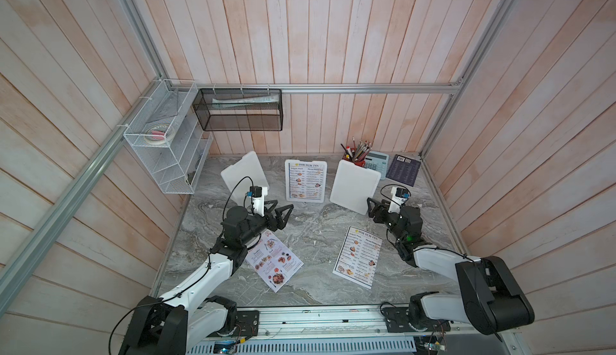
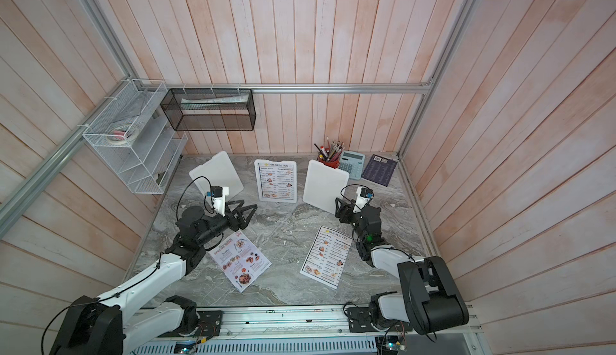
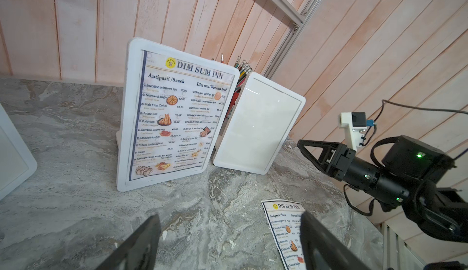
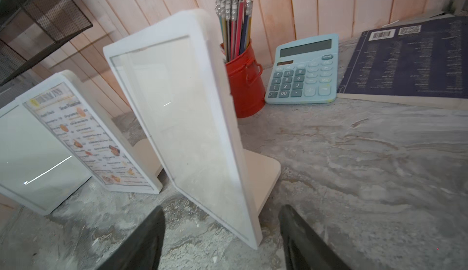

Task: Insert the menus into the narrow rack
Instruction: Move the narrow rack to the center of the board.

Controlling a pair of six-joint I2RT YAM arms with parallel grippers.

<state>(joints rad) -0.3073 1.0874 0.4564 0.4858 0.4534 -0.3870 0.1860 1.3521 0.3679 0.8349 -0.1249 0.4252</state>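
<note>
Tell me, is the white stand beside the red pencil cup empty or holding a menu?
Empty. The white stand shows only a clear blank pane, no printed sheet, in the right wrist view.

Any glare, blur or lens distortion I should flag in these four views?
Right wrist: glare streak on the nearest empty stand, standing DIM SUM INN menu smeared. Left wrist: that menu reads crisp, left gripper soft up close. Both top views: even light, faint shadows, wall planks fan out from the wide lens.
</note>
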